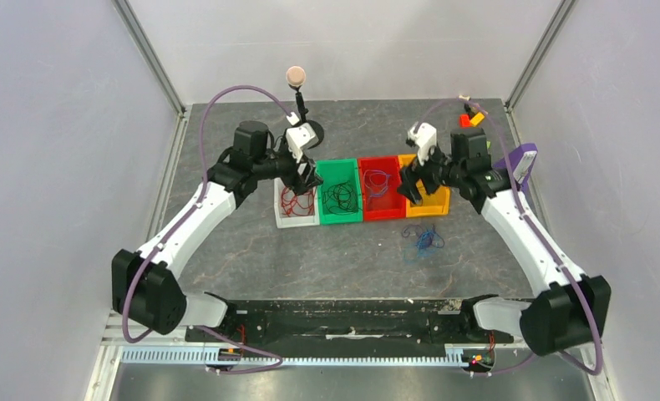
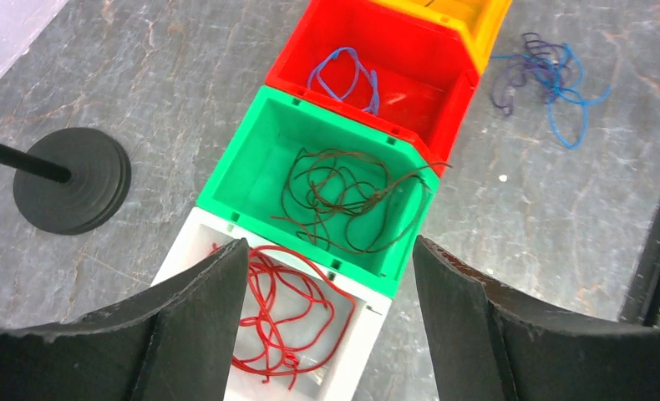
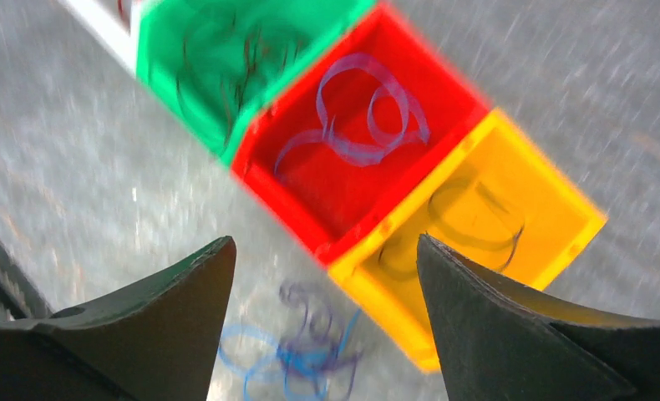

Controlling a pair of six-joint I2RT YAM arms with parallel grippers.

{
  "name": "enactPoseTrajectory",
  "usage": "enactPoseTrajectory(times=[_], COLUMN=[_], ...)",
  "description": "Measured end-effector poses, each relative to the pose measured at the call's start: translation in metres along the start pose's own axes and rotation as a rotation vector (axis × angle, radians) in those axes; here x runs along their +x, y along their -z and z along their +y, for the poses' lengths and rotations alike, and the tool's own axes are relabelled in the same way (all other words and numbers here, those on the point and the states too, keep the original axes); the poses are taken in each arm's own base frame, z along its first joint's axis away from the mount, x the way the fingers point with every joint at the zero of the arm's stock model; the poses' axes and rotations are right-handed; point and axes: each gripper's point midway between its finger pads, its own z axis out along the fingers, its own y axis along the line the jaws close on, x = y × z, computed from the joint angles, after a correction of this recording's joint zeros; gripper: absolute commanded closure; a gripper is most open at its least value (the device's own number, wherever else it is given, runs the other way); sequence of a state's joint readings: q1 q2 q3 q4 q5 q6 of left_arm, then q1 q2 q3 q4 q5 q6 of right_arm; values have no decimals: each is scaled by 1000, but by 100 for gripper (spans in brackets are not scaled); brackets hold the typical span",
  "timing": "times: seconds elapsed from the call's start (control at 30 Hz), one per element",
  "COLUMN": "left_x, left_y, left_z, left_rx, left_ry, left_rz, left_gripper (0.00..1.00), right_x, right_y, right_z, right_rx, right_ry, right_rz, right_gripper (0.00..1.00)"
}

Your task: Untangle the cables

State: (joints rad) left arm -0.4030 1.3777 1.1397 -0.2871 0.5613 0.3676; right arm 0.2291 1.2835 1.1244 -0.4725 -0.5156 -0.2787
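Note:
Four bins stand in a row. The white bin [image 1: 297, 219] holds red cables [image 2: 270, 311]. The green bin [image 1: 338, 215] holds black cables [image 2: 343, 200]. The red bin [image 1: 380, 213] holds a blue cable [image 2: 343, 75]. The yellow bin [image 1: 437, 207] holds a dark cable [image 3: 469, 219]. A loose tangle of blue and purple cables [image 1: 421, 240] lies on the table in front of the yellow bin. My left gripper [image 2: 327, 322] is open and empty above the white bin. My right gripper [image 3: 322, 313] is open and empty above the yellow bin; that view is blurred.
A black stand with a round base [image 1: 308, 132] and a pink ball on top rises behind the white bin. Small orange and red parts [image 1: 470, 117] lie at the back right corner. Grey walls enclose the table on three sides.

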Motion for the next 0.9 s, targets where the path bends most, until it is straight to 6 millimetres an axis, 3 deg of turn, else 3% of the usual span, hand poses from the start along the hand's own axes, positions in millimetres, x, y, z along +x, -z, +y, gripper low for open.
enactPoseTrajectory(times=[0.1, 0.27, 0.37, 0.43, 0.53, 0.63, 0.73, 0.9], left_x=[-8, -21, -21, -18, -12, -6, -3, -5], left_y=[15, 34, 36, 35, 33, 32, 33, 38], left_z=[-11, -36, -45, -50, -58, -63, -68, -90], left_rx=[25, 88, 117, 134, 160, 175, 192, 288], left_ry=[0, 9, 29, 46, 72, 87, 92, 69], left_rz=[-19, -66, -72, -66, -53, -41, -42, -80], left_gripper=[21, 21, 21, 21, 21, 21, 20, 19], right_x=[54, 167, 194, 202, 210, 210, 197, 134], right_y=[13, 25, 31, 30, 25, 22, 21, 25], right_z=[16, 27, 25, 19, 13, 12, 18, 40], right_rx=[-2, -9, 6, 26, 35, 30, 10, -82], right_ry=[43, 44, 56, 70, 88, 90, 94, 136], right_rz=[141, 470, 563, 594, 619, 615, 551, 303], right_gripper=[24, 27, 37, 55, 97, 100, 100, 100])
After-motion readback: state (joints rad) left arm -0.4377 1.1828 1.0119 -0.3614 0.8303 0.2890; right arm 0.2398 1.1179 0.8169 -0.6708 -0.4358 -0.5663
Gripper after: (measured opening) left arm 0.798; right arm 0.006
